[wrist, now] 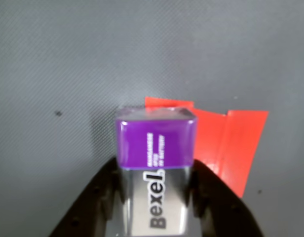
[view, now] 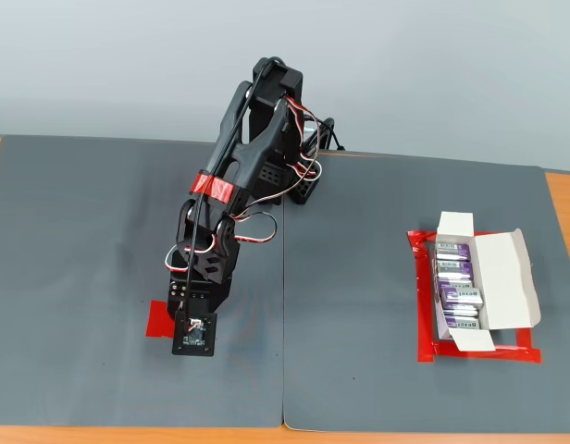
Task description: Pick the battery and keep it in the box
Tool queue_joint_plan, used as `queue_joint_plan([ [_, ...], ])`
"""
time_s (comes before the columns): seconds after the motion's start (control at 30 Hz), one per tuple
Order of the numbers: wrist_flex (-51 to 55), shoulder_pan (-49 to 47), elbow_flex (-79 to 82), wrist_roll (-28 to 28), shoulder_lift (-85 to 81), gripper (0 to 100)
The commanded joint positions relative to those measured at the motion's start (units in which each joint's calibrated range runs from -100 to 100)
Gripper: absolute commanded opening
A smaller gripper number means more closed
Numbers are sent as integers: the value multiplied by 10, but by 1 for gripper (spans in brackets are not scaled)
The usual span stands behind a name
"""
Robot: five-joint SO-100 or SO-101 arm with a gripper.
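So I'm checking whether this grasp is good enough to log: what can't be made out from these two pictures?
- Fixed view: the gripper and the battery are hidden under the arm's wrist.
- Wrist view: the battery runs off the bottom edge; its small white print is too blurred to read.
- Wrist view: the box is out of frame.
- Fixed view: the box holds batteries, but their number is too small to tell.

Grey mat (view: 377,370) over wooden table (view: 563,194), red tape outline (view: 422,305), red tape patch (wrist: 231,143)
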Motion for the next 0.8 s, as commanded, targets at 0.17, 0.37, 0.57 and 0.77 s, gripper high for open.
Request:
queue_joint_plan([
  [0.17,48,-18,-46,-44,-59,3],
  [0.37,106,-40,-67,-50,-129,3],
  [0.57,107,-42,-68,-66,-211,3],
  [0.77,108,-56,-85,-67,-277,3],
])
